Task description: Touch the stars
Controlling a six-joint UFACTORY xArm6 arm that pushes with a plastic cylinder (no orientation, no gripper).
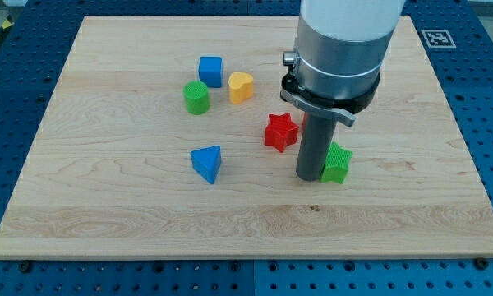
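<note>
A pale wooden desk (107,197) lies on a blue pegboard, its only marking a black-and-white tag (435,38) with no readable writing. The arm has no end effector to open or close; its rod tip (308,177) sits against the green star (338,163), below-right of the red star (280,131). A hard push could slide the green star away before contact counts.
</note>
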